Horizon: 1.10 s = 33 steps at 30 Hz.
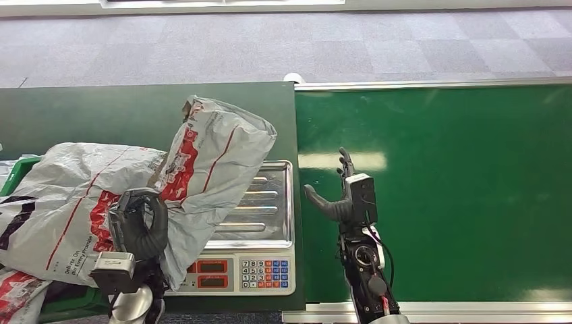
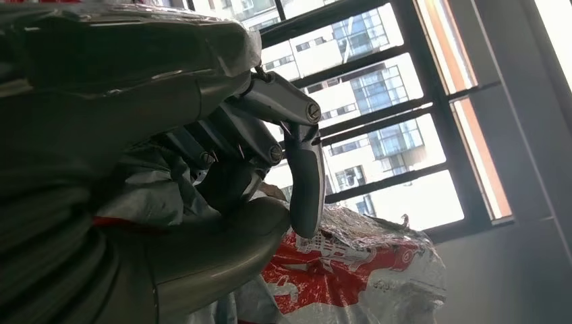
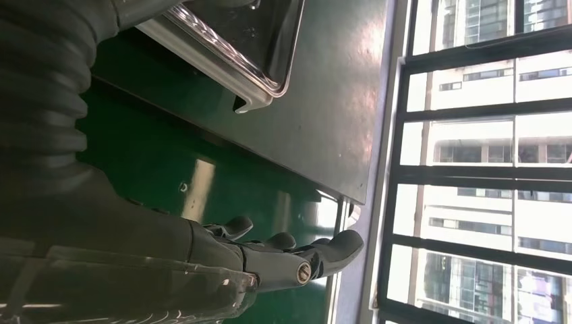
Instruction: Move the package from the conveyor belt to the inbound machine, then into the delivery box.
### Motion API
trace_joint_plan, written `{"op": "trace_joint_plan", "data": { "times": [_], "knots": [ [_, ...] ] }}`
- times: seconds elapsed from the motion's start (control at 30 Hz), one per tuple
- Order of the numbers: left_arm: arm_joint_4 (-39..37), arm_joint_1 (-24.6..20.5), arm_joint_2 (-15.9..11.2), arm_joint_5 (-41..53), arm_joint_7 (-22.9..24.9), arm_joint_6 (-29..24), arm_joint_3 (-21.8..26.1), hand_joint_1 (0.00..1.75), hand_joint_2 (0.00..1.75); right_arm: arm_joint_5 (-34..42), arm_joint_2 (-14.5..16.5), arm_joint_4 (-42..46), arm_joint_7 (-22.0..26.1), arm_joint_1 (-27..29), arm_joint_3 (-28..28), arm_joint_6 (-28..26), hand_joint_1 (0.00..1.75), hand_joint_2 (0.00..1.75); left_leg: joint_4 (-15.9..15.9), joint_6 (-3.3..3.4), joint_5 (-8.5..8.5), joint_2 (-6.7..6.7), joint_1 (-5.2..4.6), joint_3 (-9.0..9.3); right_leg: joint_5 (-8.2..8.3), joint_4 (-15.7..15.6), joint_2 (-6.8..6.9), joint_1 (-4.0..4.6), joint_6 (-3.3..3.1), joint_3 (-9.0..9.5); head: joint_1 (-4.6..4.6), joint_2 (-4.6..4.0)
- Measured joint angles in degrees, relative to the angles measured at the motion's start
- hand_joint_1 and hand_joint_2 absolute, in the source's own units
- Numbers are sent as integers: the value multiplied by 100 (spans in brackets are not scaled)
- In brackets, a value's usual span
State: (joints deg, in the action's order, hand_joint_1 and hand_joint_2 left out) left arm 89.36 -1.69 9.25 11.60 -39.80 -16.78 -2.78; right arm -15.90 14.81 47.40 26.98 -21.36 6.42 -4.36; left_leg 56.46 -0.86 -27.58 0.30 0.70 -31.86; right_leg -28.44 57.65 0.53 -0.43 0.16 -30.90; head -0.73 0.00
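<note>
At the far left of your head view a green plastic crate (image 1: 19, 169) shows its rim from under a heap of grey plastic mail bags with red print (image 1: 57, 196), and another such bag (image 1: 17, 293) lies at the bottom corner. Next comes your left hand (image 1: 138, 226): its dark fingers are curled tight into the crumpled grey plastic package with red markings (image 1: 216, 152), gripping it by its lower edge, and the left wrist view confirms this, with the thumb (image 2: 216, 250) and fingers (image 2: 307, 175) pinching the grey film. You can see the package lifted and tilted, its upper end standing up over the dark green tabletop (image 1: 101, 115) while its body hangs over the left part of the silver ribbed tray of the weighing scale (image 1: 270, 202); whether it touches the tray you cannot tell. The scale's front panel (image 1: 246, 273), with red displays and a coloured keypad, faces you at the table's near edge. To the right of the scale lies the glossy bright green conveyor belt (image 1: 459, 189) in its silver frame (image 1: 432, 84). Over the belt's left part, just beside the scale, your right hand (image 1: 340, 196) hovers with nothing in it, thumb out toward the scale and fingers apart and extended, as the right wrist view also shows (image 3: 270, 260). Beyond the table runs grey carpet tile floor (image 1: 337, 40).
</note>
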Motion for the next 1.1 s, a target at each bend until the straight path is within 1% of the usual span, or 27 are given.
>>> {"op": "trace_joint_plan", "data": {
  "times": [0.3, 0.37, 0.57, 0.63, 0.7, 0.8, 0.9, 1.1],
  "knots": [
    [901, 109, -123, -517, -2, -676, -221, 175, 175, 68, 6, -201, 90, -102, 3, -44, 0, 175, 0, 0, 0, -1, 0, -1, 0, 0, 0, 0, 0, -1, -1, 0],
    [1107, 122, -169, -547, -2, -943, -257, 175, 175, 77, 6, -225, 93, -102, 3, -45, 0, 175, 0, 0, 0, -1, 0, -1, 0, 0, 0, 0, 0, -1, -1, 0],
    [1776, 168, -348, -424, -2, -2012, -328, 175, 175, 101, 8, -281, 93, -104, 11, -57, 0, 175, 0, 0, 0, -1, 1, -1, 0, 0, 0, 1, 0, -1, -1, 0],
    [1922, 179, -370, -299, -2, -2190, -298, 175, 175, 110, 10, -294, 93, -103, 15, -73, 0, 175, 0, 0, 0, -1, 1, -1, 0, 0, 0, 1, 0, 0, -1, 0],
    [2012, 183, -368, -287, -2, -2216, -223, 175, 175, 121, 18, -302, 92, -101, 18, -95, 0, 175, 0, 0, 0, -1, 1, -1, 0, 0, 0, 1, 0, 0, 0, 0],
    [2087, 183, -326, -338, -2, -2217, -32, 175, 175, 133, 26, -305, 84, -95, 22, -120, 0, 175, 0, 0, 0, 0, 1, 0, 0, 0, 0, 1, 0, -1, 0, 0],
    [2138, 180, -217, -222, -2, -2217, 210, 175, 175, 138, 29, -305, 72, -88, 30, -154, 0, 175, 0, 0, 0, -1, 1, 0, 0, 0, 0, 1, 0, -1, -1, 0],
    [2228, 101, 213, 423, -1, -2217, 931, 175, 175, 162, 43, -305, 37, -39, 41, -211, 0, 175, 0, 0, 0, 0, 1, -1, 0, 0, 0, 1, 0, -3, -1, 0]
  ]
}}
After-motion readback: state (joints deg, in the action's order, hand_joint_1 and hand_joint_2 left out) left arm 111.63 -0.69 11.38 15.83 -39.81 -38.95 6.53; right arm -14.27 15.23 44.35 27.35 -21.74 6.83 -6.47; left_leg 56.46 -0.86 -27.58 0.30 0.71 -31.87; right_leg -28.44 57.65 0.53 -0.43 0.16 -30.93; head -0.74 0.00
